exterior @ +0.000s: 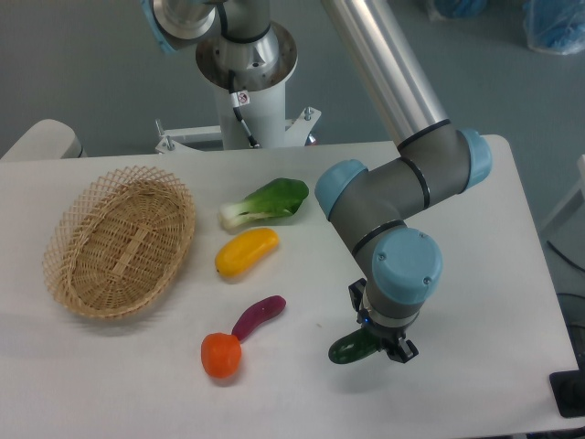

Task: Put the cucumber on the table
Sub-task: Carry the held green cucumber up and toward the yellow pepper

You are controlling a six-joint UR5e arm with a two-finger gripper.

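Near front edge of large white tabletop, two-finger gripper clenched on small dark green glossy cucumber, low over surface. Placing step; next: settle it down, release jaws

the white table with rounded corners carries everything. at its left lies an oval wicker basket. right of the basket, toward the middle, a row runs from far to near — a leafy bok choy, a yellow vegetable, a purple eggplant and, touching the eggplant's near end, an orange tomato. near the front edge — right of the tomato — is the dark green cucumber; it does not rest on the surface.
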